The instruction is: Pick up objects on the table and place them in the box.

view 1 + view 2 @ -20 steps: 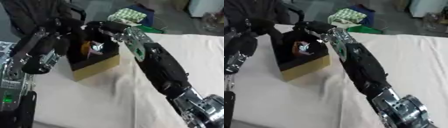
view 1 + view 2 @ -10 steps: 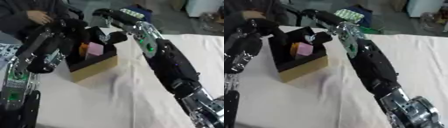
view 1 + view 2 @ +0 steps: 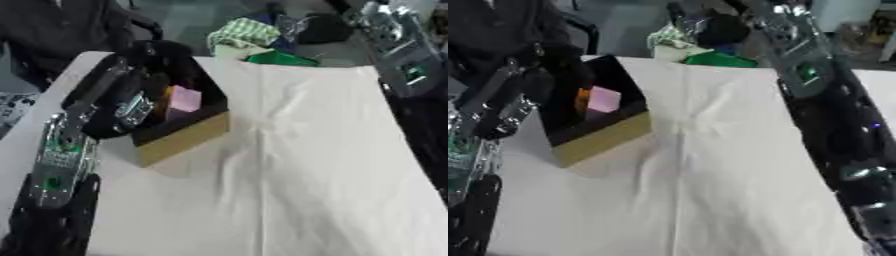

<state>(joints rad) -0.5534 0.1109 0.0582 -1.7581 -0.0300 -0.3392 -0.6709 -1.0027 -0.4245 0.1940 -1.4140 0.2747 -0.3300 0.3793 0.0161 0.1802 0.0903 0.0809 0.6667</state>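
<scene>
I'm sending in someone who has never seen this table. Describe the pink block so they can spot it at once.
Start from the white cloth-covered table and find the open box near its left edge, black inside with a tan outer wall. The pink block sits inside that box, toward its near side. It is the pale pink cube beside a smaller orange piece, the lightest thing against the dark interior.
</scene>
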